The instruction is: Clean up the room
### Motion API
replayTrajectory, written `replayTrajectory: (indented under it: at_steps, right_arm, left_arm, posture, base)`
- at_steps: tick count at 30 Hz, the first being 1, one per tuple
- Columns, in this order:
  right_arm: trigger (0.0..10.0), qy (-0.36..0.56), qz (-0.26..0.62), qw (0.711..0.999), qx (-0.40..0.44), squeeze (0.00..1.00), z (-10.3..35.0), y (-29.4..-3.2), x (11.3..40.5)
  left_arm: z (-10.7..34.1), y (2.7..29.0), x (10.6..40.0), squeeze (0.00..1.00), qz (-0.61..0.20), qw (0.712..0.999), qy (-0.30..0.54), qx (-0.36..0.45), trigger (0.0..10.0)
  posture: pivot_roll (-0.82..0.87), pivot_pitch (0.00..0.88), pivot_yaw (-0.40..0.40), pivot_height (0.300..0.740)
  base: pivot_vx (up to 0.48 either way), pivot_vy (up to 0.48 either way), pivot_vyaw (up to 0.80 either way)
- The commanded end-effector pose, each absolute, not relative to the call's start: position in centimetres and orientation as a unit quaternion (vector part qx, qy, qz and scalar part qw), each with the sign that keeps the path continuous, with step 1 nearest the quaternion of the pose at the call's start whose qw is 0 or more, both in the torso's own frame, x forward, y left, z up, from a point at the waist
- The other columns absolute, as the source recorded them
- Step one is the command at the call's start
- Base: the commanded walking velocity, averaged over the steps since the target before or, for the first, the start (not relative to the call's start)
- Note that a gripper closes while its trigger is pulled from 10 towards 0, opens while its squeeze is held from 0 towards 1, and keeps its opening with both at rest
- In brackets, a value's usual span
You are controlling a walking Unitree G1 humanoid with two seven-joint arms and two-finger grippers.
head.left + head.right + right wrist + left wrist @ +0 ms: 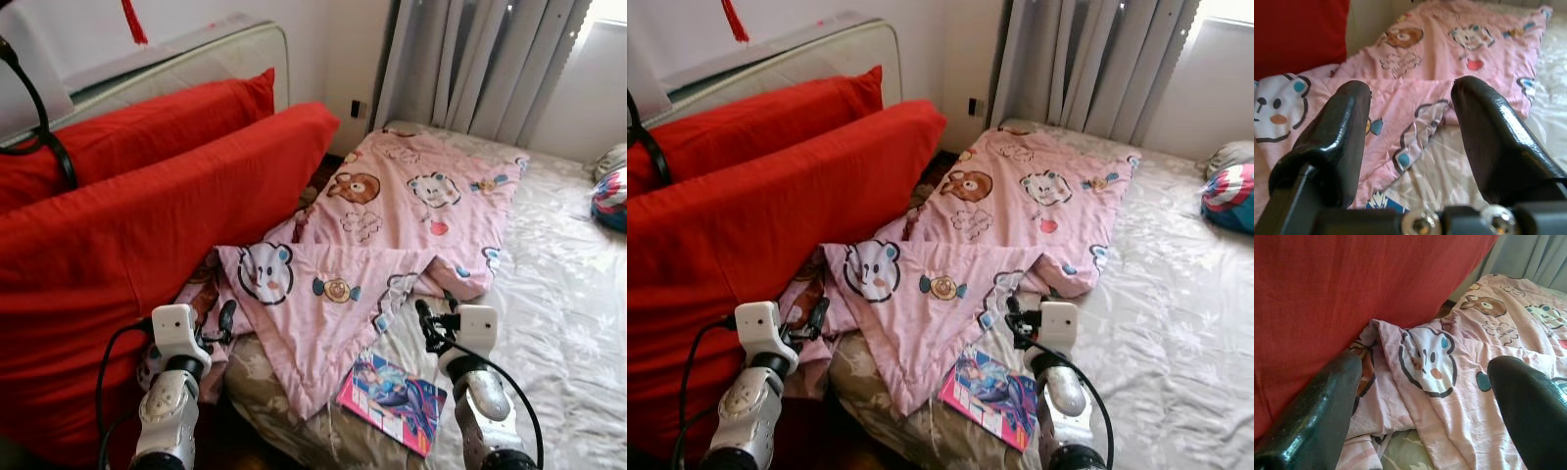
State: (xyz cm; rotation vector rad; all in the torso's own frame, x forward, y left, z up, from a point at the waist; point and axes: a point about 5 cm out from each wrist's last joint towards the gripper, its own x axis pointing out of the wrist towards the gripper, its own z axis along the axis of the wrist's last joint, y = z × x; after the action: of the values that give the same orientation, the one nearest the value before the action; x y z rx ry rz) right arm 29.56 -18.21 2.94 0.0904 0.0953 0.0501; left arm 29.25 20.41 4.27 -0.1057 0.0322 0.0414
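From the left eye view, a pink cartoon quilt (392, 235) lies rumpled across the bed (558, 323), one corner folded back toward the near edge. A colourful book (392, 399) sits on the pale sheet at the near edge of the bed, just beside the quilt's folded corner. Two big red cushions (147, 206) lean along the left, pressed against the quilt's left side. The left gripper (223, 321) hangs at the near left, close to the quilt edge where it meets the red cushion; the right gripper (427, 323) is raised just beyond the book, over the sheet beside the quilt. Grey curtains (470, 59) hang at the far side, and a round patterned pillow (609, 196) lies at the far right.

The right eye view shows the same layout, the book (991, 396) lying between the two arms, nearer the right one.

In the left wrist view, the two black fingers (1317, 416) stand wide apart with nothing between them; beyond lies the bear-face patch of quilt, tucked against the red cushion.

In the right wrist view, the fingers (1332, 142) are likewise spread and empty, hovering above the quilt's folded edge and the sheet, a blue corner of the book (1382, 201) just below them.
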Motion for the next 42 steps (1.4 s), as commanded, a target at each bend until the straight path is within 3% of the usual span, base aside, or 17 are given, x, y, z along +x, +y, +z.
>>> replayTrajectory:
  at_steps: [1, 7, 17, 25, 42]
  right_arm:
    - [10.0, 0.034, 0.017, 0.998, 0.052, 0.0, 3.3, -19.1, 29.5]
    - [10.0, 0.014, -0.013, 0.998, 0.058, 0.0, 4.3, -21.4, 29.9]
    - [10.0, 0.038, 0.03, 0.997, 0.055, 0.0, 4.0, -18.5, 30.5]
    - [10.0, 0.041, 0.013, 0.997, 0.068, 0.0, 2.6, -18.9, 28.6]
    - [10.0, 0.052, 0.028, 0.996, 0.064, 0.0, 3.0, -18.0, 29.6]
  left_arm:
    - [4.1, 20.5, 28.9, 0.0, 0.026, 0.998, 0.019, -0.057, 10.0]
    - [3.6, 21.0, 28.4, 0.0, 0.029, 0.997, 0.032, -0.057, 10.0]
    - [4.0, 22.9, 28.4, 0.0, 0.047, 0.997, 0.024, -0.053, 10.0]
    - [4.5, 20.2, 27.6, 0.0, 0.008, 0.999, 0.009, -0.047, 10.0]
    - [5.5, 20.2, 27.4, 0.0, 0.013, 0.999, -0.006, -0.048, 10.0]
  posture:
    - [-0.04, 0.0, -0.053, 0.692]
    - [-0.02, 0.008, -0.018, 0.692]
    - [-0.04, 0.029, -0.059, 0.692]
    - [-0.05, 0.076, -0.05, 0.672]
    - [0.0, 0.088, -0.093, 0.652]
  base:
    - [0.0, 0.0, 0.0]
    - [0.0, 0.0, 0.0]
    - [0.0, 0.0, 0.0]
    - [0.0, 0.0, 0.0]
    - [0.0, 0.0, 0.0]
